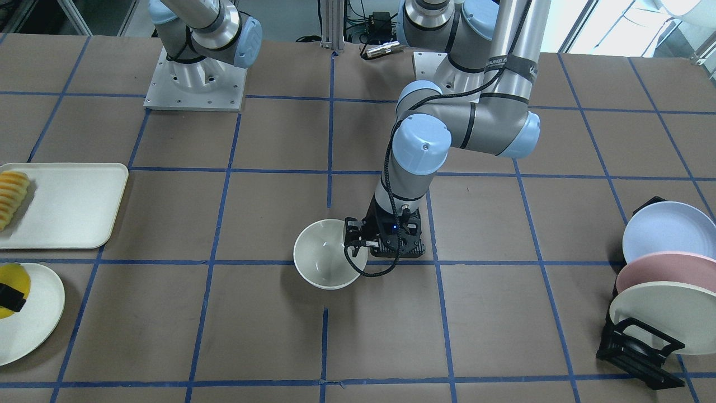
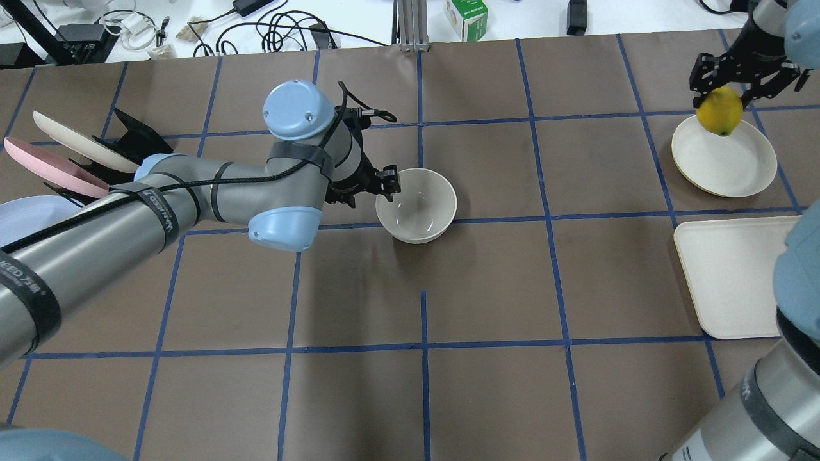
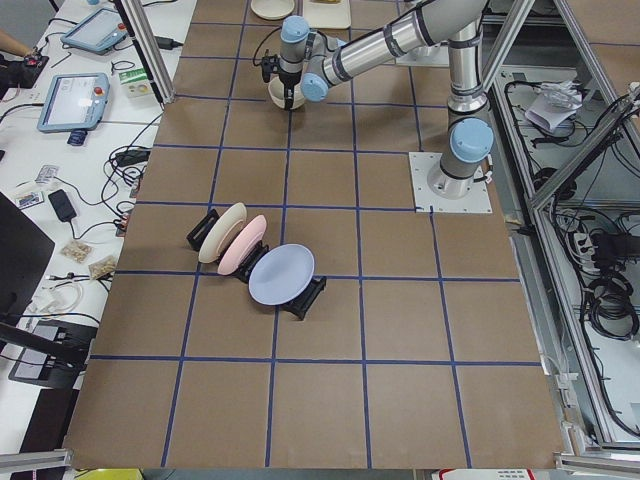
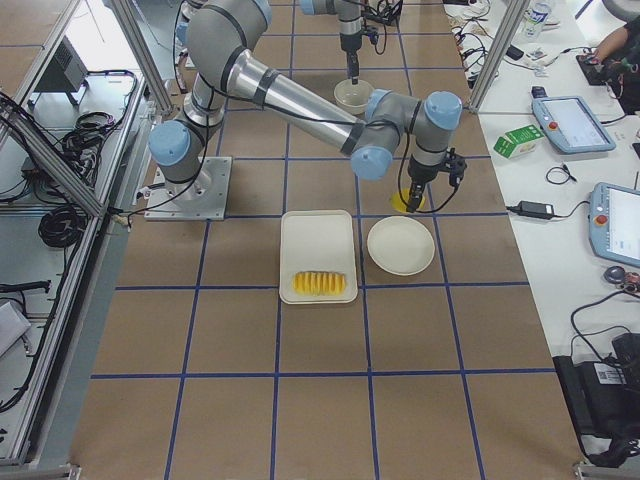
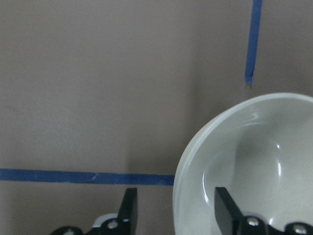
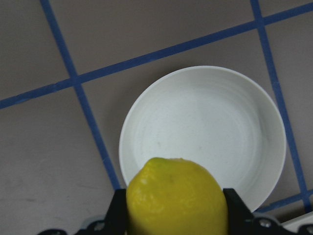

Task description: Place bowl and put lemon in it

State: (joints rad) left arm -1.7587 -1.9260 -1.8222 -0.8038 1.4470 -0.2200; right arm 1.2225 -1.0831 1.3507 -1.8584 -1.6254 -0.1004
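Observation:
The off-white bowl [image 1: 327,254] [image 2: 416,205] stands upright on the table near the centre. My left gripper [image 2: 387,182] [image 5: 173,192] is open and straddles the bowl's rim [image 5: 182,166], one finger inside and one outside, with a gap on the outside. My right gripper [image 2: 721,96] [image 6: 174,208] is shut on the yellow lemon [image 2: 719,111] [image 6: 176,193] and holds it above the flat cream plate [image 2: 730,166] [image 6: 205,122], off to my right of the bowl. The lemon also shows in the front view [image 1: 10,279].
A cream tray [image 2: 730,275] [image 1: 72,207] lies next to the plate and holds ridged yellow-orange sliced food [image 1: 12,196]. A black rack with pastel plates [image 1: 665,280] [image 2: 64,153] stands on my left side. Blue tape lines grid the brown table.

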